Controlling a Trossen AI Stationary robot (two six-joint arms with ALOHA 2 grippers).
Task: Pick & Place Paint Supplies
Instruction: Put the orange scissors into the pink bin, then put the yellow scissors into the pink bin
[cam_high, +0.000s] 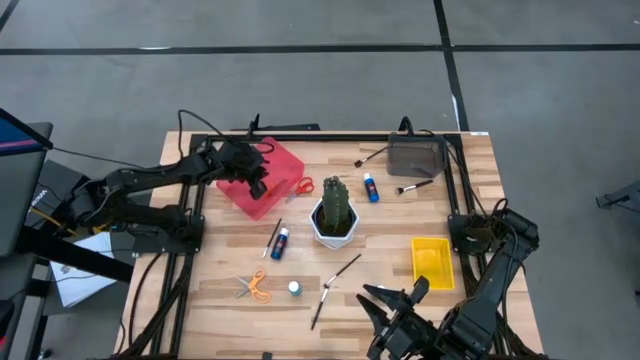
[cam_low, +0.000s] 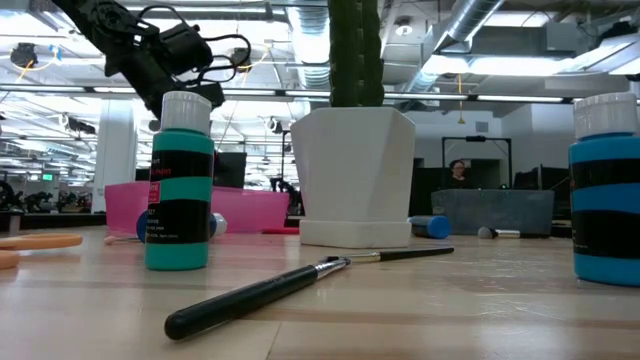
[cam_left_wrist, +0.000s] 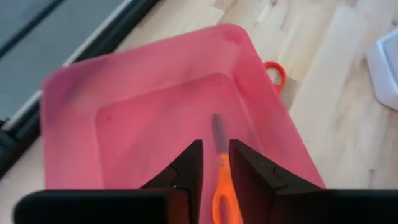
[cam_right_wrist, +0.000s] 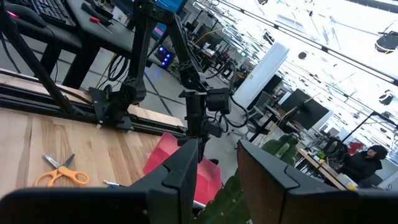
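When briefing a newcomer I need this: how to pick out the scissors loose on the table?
From the cactus pot at the table's middle, go toward the high view's lower left. The scissors lie open on the wood beside an upright bottle, not at the pink bin like the other pairs.

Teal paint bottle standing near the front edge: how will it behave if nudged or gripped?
The teal paint bottle stands tall on a narrow base, so a high push probably tips it. Being round, it would likely roll once down. Its glossy label may slip in a light grip.
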